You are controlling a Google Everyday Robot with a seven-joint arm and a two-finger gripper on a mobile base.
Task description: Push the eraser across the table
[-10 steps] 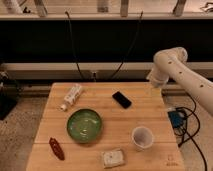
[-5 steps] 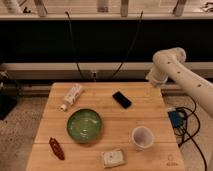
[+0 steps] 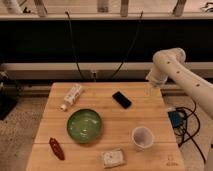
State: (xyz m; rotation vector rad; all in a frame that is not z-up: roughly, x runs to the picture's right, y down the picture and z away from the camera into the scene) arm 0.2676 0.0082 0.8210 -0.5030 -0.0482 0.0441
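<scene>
The eraser (image 3: 121, 99) is a small flat black block lying at an angle on the far middle of the pale wooden table (image 3: 150, 117). The white arm (image 3: 170, 65) reaches in from the right and bends down over the table's far right corner. The gripper (image 3: 153, 86) hangs at its lower end, just above that corner, to the right of the eraser and apart from it.
A green bowl (image 3: 84, 125) sits left of centre. A white tube-like bottle (image 3: 71, 97) lies at the far left. A white cup (image 3: 142, 137) stands near right. A whitish speckled block (image 3: 113, 158) and a red-brown object (image 3: 56, 148) lie by the front edge. Cables lie on the floor at right.
</scene>
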